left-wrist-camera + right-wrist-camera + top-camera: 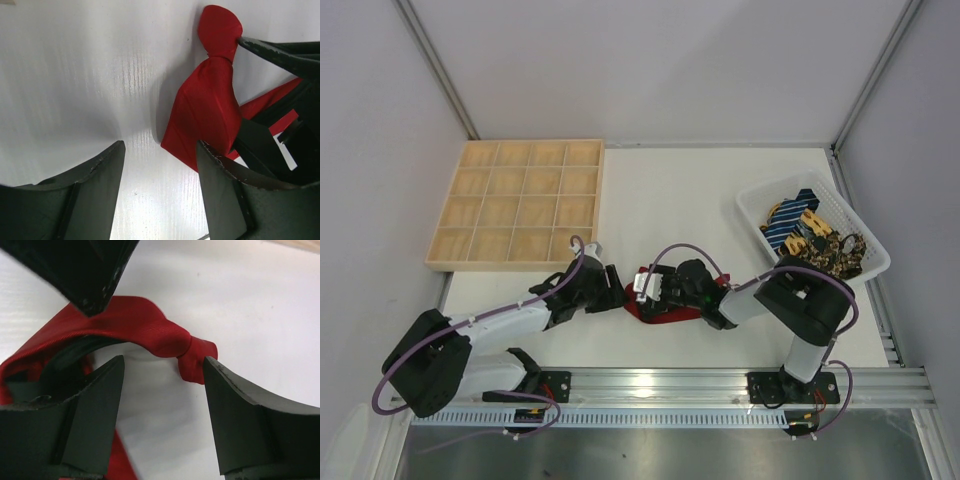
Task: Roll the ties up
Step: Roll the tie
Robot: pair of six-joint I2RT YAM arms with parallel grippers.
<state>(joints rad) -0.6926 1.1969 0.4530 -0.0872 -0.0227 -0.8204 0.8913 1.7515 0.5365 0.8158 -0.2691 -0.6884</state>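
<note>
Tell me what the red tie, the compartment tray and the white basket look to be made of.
Red tie: woven fabric with a slight sheen, likely silk or polyester; fine ribbing and soft folds show in the right wrist view. Compartment tray: pale unfinished wood, judging by its matte tan dividers, though the grain is too small to confirm. White basket: probably moulded plastic, with slotted walls and a glossy rim.

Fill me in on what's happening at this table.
Both arms are working on a red tie lying on the table between them. The left gripper and right gripper both have their jaws open around it, neither clamped. More ties wait in a white basket at right; the wooden tray has nothing in it.
</note>
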